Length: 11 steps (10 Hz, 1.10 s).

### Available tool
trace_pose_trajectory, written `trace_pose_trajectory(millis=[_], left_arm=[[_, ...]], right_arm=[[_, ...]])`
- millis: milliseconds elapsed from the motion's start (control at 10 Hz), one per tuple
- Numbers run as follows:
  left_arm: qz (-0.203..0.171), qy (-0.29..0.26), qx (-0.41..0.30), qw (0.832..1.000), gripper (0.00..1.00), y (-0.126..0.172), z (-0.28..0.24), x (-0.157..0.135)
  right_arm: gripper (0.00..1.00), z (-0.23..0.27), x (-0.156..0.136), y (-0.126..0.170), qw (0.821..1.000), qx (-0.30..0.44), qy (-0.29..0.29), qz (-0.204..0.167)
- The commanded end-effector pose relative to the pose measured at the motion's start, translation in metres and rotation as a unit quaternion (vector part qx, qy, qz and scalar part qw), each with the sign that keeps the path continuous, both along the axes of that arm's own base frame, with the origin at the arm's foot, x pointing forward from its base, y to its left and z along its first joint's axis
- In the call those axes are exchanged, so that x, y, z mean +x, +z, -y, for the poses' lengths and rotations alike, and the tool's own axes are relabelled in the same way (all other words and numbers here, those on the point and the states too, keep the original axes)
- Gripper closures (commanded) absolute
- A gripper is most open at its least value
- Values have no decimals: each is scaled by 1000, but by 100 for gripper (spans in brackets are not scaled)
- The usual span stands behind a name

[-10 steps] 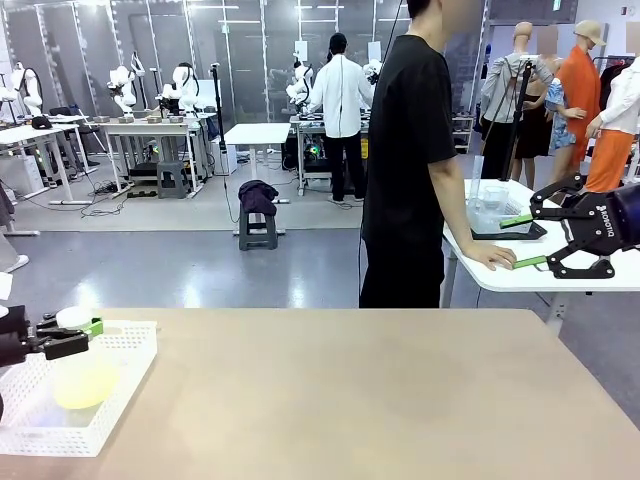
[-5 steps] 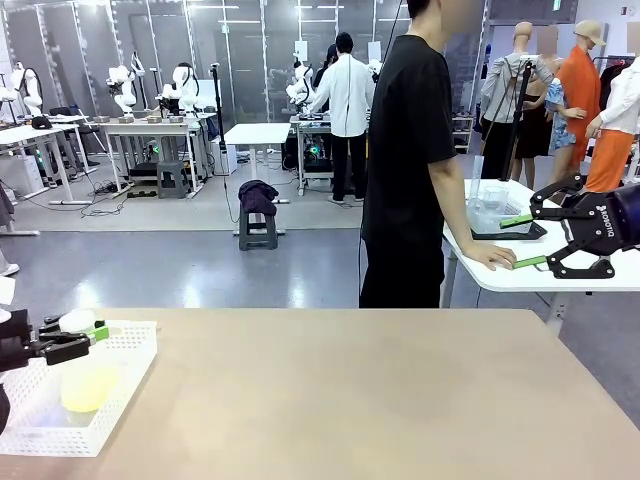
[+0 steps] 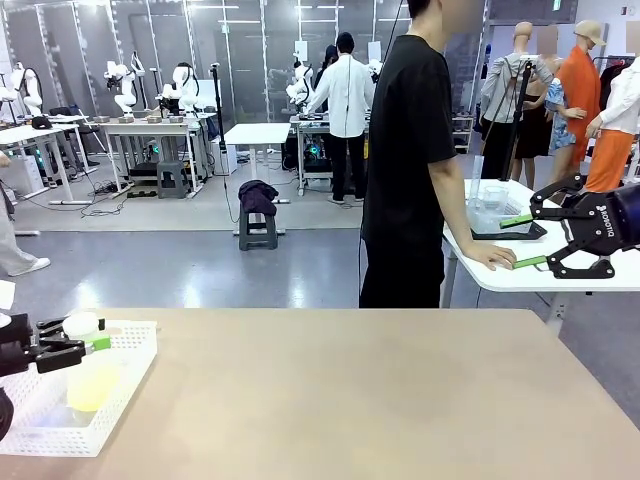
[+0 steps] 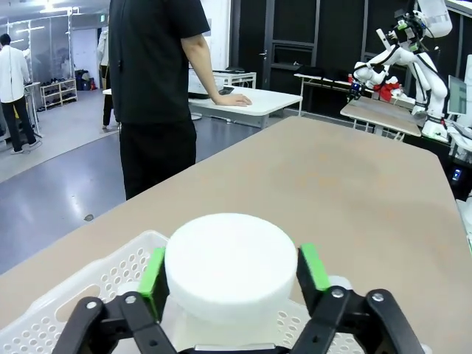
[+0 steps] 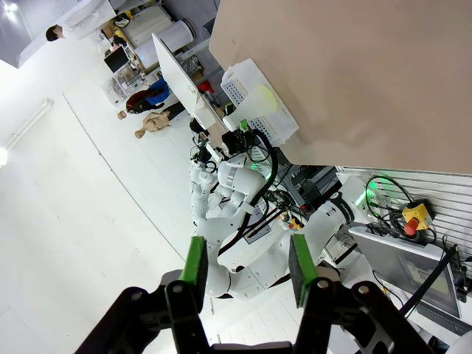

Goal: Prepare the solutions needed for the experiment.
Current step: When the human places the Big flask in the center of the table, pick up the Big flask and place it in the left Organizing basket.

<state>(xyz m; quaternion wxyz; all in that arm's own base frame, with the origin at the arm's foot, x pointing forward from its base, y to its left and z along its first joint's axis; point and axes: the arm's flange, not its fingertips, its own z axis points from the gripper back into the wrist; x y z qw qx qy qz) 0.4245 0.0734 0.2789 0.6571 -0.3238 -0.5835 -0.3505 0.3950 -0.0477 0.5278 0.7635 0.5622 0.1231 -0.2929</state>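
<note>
A translucent bottle [image 3: 90, 385] tinted pale yellow by the solutions stands upright in the white perforated basket [image 3: 135, 340] at the table's left edge. Its white cap [image 3: 80, 324] sits between the fingers of my left gripper [image 3: 78, 336], which is open, the green pads just off the cap's sides. The left wrist view has the cap [image 4: 228, 262] between the pads of the left gripper [image 4: 232, 271], over the basket's rim [image 4: 140, 247]. My right gripper [image 3: 524, 241] hangs open and holds nothing, high off the table's right side; the right wrist view looks past the right gripper [image 5: 247, 273] at the basket [image 5: 284, 125].
A person in a black shirt [image 3: 405, 150] stands at the far side, turned away, one hand [image 3: 490, 256] resting on a neighbouring white table [image 3: 500, 275]. The tan tabletop [image 3: 380, 390] stretches bare from the basket to the right edge.
My left gripper has opened off the bottle's cap. The bottle, tilted and slightly higher a second ago, now stands upright in the basket. The right arm has not moved.
</note>
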Motion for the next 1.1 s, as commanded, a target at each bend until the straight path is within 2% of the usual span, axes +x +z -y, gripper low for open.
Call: trace_pose_trajectory(millis=[0, 400, 600, 800, 1000], left_arm=[[10, 13, 11, 1000, 0, 0, 0, -17], [17, 37, 31, 999, 0, 18, -17, -47], [37, 44, 26, 998, 0, 40, -24, -61], [30, 59, 36, 997, 0, 64, -31, -70], [48, 69, 40, 996, 0, 92, -35, -77]], right_arm=[[43, 0, 0, 2, 1000, 6, 1, 4], [43, 0, 0, 2, 1000, 6, 1, 4], [43, 0, 0, 2, 1000, 6, 1, 4], [43, 0, 0, 2, 1000, 6, 1, 4], [43, 0, 0, 2, 1000, 6, 1, 4]])
